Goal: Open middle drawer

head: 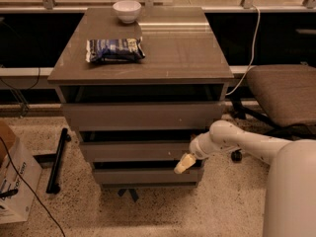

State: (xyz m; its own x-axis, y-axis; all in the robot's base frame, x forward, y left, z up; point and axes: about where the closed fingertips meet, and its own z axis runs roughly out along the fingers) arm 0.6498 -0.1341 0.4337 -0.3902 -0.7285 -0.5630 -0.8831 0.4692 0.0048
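The cabinet has three grey-brown handleless drawer fronts stacked under its top. The middle drawer is the mid-sized front, with a tiny pale dot near its right end. My white arm reaches in from the right. My gripper has pale yellow fingertips and sits at the lower right corner of the middle drawer's front, just above the bottom drawer. The top drawer is the widest front. A dark gap shows above each front.
A white bowl and a blue snack bag lie on the cabinet top. A padded chair stands at the right. A cardboard box and a black bar are on the floor at the left.
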